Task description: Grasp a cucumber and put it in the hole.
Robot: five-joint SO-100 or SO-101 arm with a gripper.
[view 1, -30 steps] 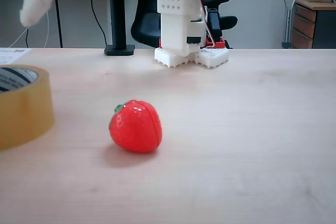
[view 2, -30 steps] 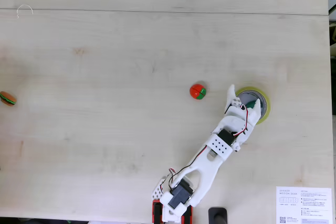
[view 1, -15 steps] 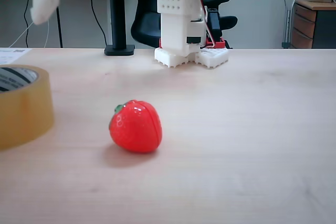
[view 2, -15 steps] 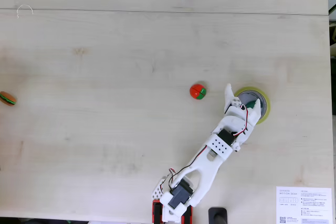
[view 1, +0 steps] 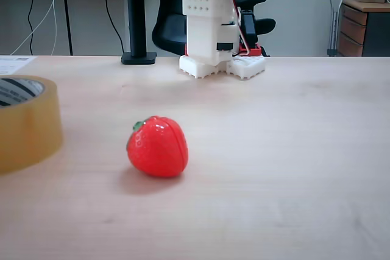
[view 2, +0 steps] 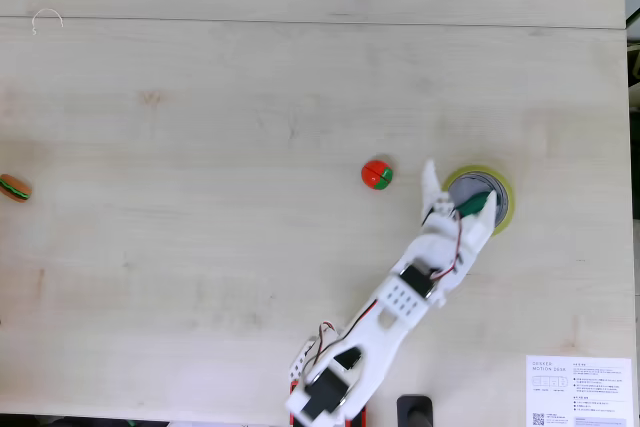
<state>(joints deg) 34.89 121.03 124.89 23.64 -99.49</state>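
I am pulling the arm back with the jaws of the gripper [view 2: 458,197] spread and released, leaving the cucumber [view 2: 474,205] lying inside the hole [view 2: 468,190], so the placement looks done.

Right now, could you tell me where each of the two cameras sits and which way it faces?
Low fixed view: near tabletop height, facing the arm's white base across the table; red strawberry in front, tape roll at left.
Top fixed view: above, looking straight down; the whole arm, its open tool over the tape roll, the cucumber in the hole.
Both views share the strawberry, tape roll and base.
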